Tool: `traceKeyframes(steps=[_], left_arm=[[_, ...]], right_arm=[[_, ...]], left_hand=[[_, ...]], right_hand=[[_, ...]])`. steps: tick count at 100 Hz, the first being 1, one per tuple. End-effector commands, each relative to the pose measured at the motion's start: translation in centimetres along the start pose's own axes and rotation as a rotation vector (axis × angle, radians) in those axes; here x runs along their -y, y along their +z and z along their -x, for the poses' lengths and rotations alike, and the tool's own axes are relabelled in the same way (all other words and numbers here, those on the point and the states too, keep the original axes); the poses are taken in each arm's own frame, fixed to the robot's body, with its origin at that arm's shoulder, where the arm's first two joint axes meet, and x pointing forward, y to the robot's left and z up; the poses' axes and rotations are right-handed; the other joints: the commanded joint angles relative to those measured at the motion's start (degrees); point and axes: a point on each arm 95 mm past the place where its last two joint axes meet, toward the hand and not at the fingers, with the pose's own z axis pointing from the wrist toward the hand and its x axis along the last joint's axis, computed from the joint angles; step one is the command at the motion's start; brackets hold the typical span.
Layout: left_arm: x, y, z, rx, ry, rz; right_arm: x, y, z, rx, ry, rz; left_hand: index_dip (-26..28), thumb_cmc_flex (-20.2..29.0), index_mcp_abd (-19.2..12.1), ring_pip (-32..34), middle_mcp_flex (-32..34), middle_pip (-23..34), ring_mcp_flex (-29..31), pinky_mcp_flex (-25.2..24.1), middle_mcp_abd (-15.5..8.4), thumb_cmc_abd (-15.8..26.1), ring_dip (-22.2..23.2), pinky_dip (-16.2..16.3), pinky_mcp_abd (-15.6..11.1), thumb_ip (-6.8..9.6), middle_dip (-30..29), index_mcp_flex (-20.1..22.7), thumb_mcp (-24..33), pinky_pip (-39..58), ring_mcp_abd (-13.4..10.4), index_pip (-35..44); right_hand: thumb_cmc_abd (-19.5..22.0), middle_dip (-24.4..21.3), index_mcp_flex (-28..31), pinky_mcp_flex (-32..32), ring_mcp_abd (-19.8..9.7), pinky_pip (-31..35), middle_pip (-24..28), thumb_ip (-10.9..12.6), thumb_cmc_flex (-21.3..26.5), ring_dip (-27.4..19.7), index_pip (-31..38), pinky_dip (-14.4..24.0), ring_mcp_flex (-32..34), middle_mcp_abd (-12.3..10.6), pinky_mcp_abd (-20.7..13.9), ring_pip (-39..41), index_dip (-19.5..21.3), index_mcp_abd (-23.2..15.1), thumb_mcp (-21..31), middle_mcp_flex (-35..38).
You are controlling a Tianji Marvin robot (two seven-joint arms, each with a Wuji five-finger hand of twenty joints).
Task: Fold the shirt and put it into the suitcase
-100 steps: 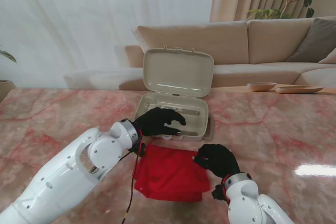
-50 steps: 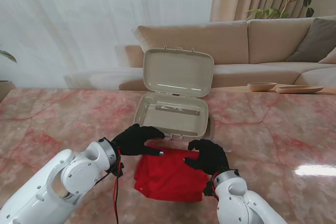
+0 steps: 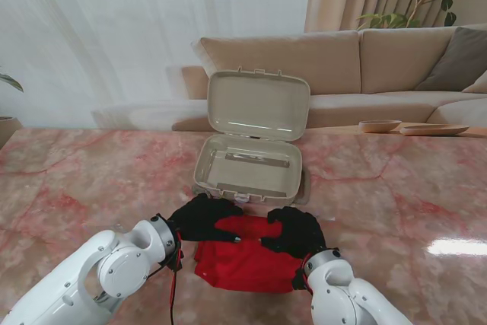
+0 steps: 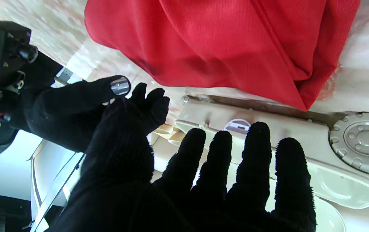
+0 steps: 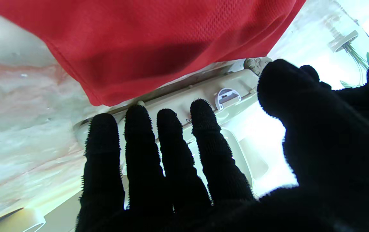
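Resting on the pink marble tabletop (image 3: 91,180), folded red shirt (image 3: 247,264) lies just in front of the open beige suitcase (image 3: 251,165); left hand (image 3: 202,217) and right hand (image 3: 293,230) over its far edge, fingers spread, gripping nothing

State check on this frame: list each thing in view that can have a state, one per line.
Suitcase: open, lid upright, nothing visible inside.
Shirt: folded, on the table, not yet packed.
Left hand: open, fingers spread over the shirt's far edge.
Right hand: open, fingers spread over the shirt's far edge.
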Motion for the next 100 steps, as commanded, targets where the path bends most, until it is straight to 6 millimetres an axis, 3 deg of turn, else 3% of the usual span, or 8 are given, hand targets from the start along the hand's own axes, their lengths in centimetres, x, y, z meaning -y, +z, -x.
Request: traceKeyframes(steps=[1, 34, 61, 100], left_arm=[[-1.3, -0.1, 0.1, -0.002, -0.010, 0.031], [-2.7, 0.3, 0.3, 0.004, 0.025, 0.042], [-3.4, 0.7, 0.7, 0.017, 0.051, 0.033], [-3.8, 1.0, 0.9, 0.021, 0.050, 0.033]], right_arm=[[0.8, -0.3, 0.3, 0.013, -0.001, -0.037], [1.2, -0.2, 0.2, 0.007, -0.008, -0.056], [1.3, -0.2, 0.0, 0.007, -0.009, -0.066], [1.4, -0.2, 0.0, 0.013, -0.010, -0.086]], left_hand=[[-0.03, -1.44, 1.04, -1.89, -1.59, -0.31, -1.13, -1.05, 0.38, -0.24, -0.77, -0.41, -0.20, 0.84, -0.46, -0.77, -1.51, -0.91, 0.89, -1.03], [0.51, -1.13, 0.57, -2.07, -1.71, 0.16, -1.58, -2.11, 0.06, 0.35, -0.79, -0.90, -0.41, 0.83, -0.28, -1.01, -1.55, -1.78, 0.78, -0.75], [0.31, -0.55, 0.51, -4.87, -4.30, -0.47, -4.89, -2.80, 0.18, 0.48, -3.28, -5.33, -3.06, 0.88, -0.75, -2.91, -1.52, -5.37, 0.80, -1.43], [-0.28, -0.17, 0.09, -9.46, -8.19, -3.42, -11.80, -5.77, 0.53, 0.75, -10.53, -14.96, -5.10, 0.93, -4.36, -3.21, -1.55, -10.42, 0.91, -1.88]], right_hand=[[-1.71, -0.91, -1.92, -0.64, -1.71, -1.11, -0.68, -3.47, -2.64, -2.25, -1.20, -1.30, -1.78, 0.52, -0.73, -1.08, 0.01, 0.21, 0.47, -1.08], [-1.61, -1.13, -1.98, -1.45, -1.90, -2.30, -0.79, -3.68, -2.99, -2.67, -1.39, -1.62, -2.49, 0.35, -0.86, -1.66, -0.02, 0.22, 0.32, -1.49], [-1.86, -1.45, -2.44, -2.60, -1.51, -4.66, -1.36, -3.73, -3.21, -3.46, -1.80, -2.60, -4.40, 0.63, -1.78, -2.98, -0.14, 0.61, 0.21, -2.10], [-2.41, -1.73, -3.32, -3.57, -1.18, -5.92, -2.58, -3.84, -3.66, -3.90, -2.46, -3.16, -6.12, 0.87, -2.05, -3.76, -0.43, 1.11, 0.19, -3.25]])
